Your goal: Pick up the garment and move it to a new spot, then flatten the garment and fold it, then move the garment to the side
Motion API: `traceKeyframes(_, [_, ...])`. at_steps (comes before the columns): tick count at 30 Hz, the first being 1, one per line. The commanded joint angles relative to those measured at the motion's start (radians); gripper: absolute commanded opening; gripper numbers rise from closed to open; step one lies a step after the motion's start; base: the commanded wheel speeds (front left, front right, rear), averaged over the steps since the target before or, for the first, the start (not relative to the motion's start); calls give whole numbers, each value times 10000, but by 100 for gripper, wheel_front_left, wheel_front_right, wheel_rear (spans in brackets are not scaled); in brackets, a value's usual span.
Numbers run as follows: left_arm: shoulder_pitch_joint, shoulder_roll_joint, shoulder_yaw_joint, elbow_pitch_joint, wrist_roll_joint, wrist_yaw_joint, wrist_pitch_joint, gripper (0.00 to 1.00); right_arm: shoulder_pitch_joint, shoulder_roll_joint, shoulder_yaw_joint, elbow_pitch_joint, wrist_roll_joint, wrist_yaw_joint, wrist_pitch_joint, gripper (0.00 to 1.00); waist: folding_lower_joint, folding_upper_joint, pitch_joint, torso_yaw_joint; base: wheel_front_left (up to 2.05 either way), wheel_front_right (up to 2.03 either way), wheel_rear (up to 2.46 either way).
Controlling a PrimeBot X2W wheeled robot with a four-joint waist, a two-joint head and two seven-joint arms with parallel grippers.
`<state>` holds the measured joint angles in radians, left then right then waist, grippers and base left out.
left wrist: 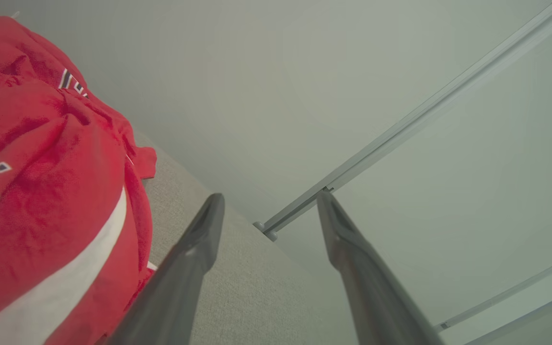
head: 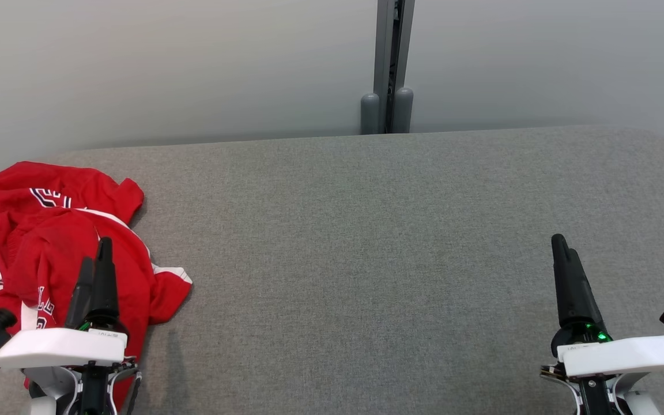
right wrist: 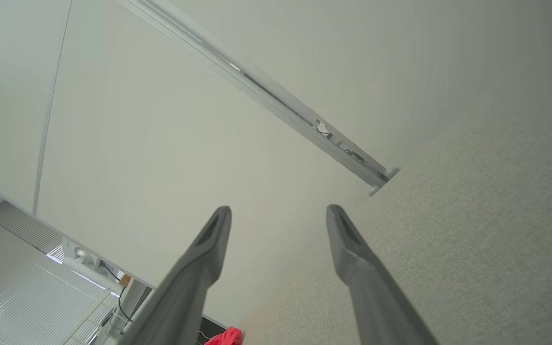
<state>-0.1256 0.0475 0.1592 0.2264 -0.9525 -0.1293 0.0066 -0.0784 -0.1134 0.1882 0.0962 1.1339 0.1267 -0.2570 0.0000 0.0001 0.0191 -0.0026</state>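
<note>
Two sets of jaws stand released and empty, so the first step, picking up the garment, looks not yet begun. In the head view the red garment [head: 49,230] lies crumpled at the left end of the grey table [head: 366,259]. The left jaws are poised over its near right part, and the right jaws are well apart from it over bare table. A grey post [head: 388,69] stands by the wall behind, out of the way. In the left wrist view the fingers [left wrist: 194,254] are spread with the garment beside them, not between, so the next move probably calls for lowering and turning onto a fold before closing. In the right wrist view spread fingers [right wrist: 199,263] point along bare table with a sliver of the garment far off, and nothing blocks the open middle.
</note>
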Motion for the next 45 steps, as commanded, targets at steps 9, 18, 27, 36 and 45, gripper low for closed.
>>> traceKeyframes(9, [130,88,-54,-402,1644,230,-557,100,-280,-37,-331,-9,-2688,52,-63,100,0,-1,-36,8,0,0,0])
traceKeyframes(18, [349,79,-419,-416,3680,660,-995,100,-246,-50,-425,403,-4790,54,-66,100,0,-1,-71,-8,0,0,0])
traceKeyframes(27, [444,74,-810,-558,5018,643,-1353,100,-329,55,-700,576,-5957,53,-68,100,0,-1,-36,-24,0,0,0])
traceKeyframes(36, [506,67,-1090,-754,6119,521,-1734,100,-426,85,-973,653,-6896,55,-71,100,0,-1,-18,-37,0,0,0])
traceKeyframes(45, [525,59,-1339,-734,6974,520,-2071,100,-475,140,-1045,761,-7697,58,-74,100,0,-1,-56,-60,0,0,0])
